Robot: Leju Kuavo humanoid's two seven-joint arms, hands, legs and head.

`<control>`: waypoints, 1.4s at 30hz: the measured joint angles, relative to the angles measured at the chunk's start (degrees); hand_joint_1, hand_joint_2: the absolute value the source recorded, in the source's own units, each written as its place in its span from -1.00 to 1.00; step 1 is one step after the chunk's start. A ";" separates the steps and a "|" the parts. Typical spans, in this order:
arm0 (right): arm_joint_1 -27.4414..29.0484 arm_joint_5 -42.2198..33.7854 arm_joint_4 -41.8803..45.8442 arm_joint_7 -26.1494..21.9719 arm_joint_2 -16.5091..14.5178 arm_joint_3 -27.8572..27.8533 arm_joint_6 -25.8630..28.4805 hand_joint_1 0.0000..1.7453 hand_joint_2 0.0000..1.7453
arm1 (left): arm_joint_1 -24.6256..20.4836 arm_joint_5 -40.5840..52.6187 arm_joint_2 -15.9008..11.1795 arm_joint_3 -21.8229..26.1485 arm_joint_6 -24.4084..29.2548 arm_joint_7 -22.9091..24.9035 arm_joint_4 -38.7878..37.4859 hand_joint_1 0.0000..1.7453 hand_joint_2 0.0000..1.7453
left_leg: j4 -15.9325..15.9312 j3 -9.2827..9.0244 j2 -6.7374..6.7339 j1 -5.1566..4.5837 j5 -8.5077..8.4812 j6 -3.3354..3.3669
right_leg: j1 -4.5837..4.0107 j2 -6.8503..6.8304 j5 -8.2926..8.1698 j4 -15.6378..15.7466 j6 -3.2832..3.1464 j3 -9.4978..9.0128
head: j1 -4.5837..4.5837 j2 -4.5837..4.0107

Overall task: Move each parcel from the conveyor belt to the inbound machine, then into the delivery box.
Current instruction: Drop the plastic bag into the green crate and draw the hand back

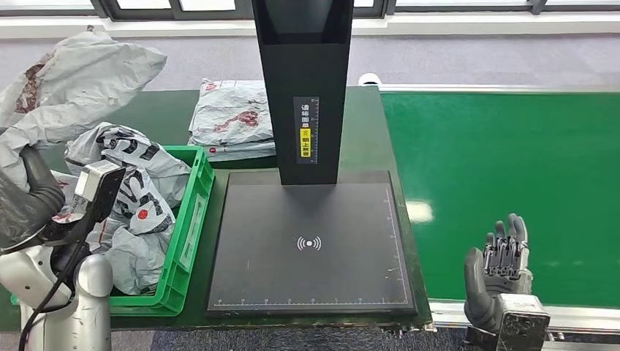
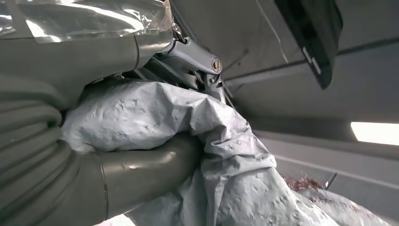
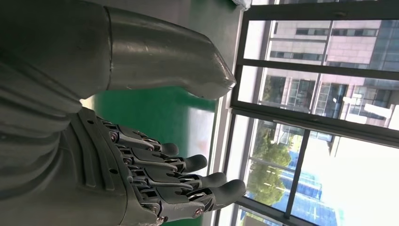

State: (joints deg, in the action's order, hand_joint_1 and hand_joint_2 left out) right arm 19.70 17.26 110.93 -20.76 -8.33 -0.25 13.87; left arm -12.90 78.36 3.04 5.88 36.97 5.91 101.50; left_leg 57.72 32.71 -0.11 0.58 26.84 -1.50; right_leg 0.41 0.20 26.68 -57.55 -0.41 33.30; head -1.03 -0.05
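The left hand [image 1: 33,194] is raised at the far left above the green delivery box [image 1: 191,219], and it grips a crumpled grey parcel [image 1: 69,80] that billows up and away from it; in the left wrist view the thumb [image 2: 141,165] presses into the grey plastic film [image 2: 155,113], so that hand is closed on the bag. Just beside and below the hand, inside the box, lie more grey parcels [image 1: 139,197] printed with bold black letters too creased to read and a small red dot.

Farther from the left hand, across the dark green table [image 1: 161,110], another grey parcel with red-brown markings [image 1: 234,121] lies flat behind the box and next to the black column [image 1: 303,88] of the inbound machine. The column carries a vertical label [image 1: 306,130] with white Chinese characters and a yellow patch, too small to read. The machine's black scanning plate [image 1: 311,245] sits between the two hands and bears a white wireless symbol at its middle and a ruled scale along its edges.

To the right, the green conveyor belt [image 1: 504,161] stretches beyond the right hand [image 1: 501,267], which hovers at the belt's near edge, fingers tilted up, spread apart and holding nothing, the thumb [image 3: 179,61] well clear of them.
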 joint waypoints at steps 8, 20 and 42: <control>1.35 -2.52 -0.01 -0.31 2.30 -0.01 2.10 -1.00 1.00 | 2.42 6.66 0.29 0.31 -9.82 9.44 4.10 -0.93 0.00 | 0.00 -0.01 0.01 0.00 0.01 0.01 | 0.00 0.01 0.00 0.01 0.00 0.01 | -0.01 -0.01; -0.45 -1.94 -0.01 1.10 2.80 -0.01 2.32 -1.00 1.00 | 1.82 6.75 -1.61 -2.72 -22.71 15.99 -1.28 -1.00 -1.00 | 0.00 -0.02 0.00 -0.01 -0.01 0.00 | 0.00 0.02 -0.01 0.00 0.00 0.02 | -0.01 0.00; -0.80 -1.52 -0.02 2.01 2.80 -0.01 2.66 -1.00 1.00 | 1.71 6.77 -2.51 -3.07 -25.19 20.72 -3.88 -1.00 -1.00 | 0.00 0.00 0.01 -0.01 0.00 0.01 | 0.00 0.02 -0.01 0.00 0.00 0.00 | -0.01 -0.01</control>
State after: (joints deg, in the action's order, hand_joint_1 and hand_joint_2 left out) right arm 18.89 15.73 110.91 -18.75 -5.53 -0.26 16.53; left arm -11.20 85.13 0.53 2.81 11.78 26.63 97.62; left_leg 57.72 32.71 -0.10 0.57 26.84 -1.49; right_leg 0.41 0.22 26.67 -57.55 -0.41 33.30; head -1.03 -0.06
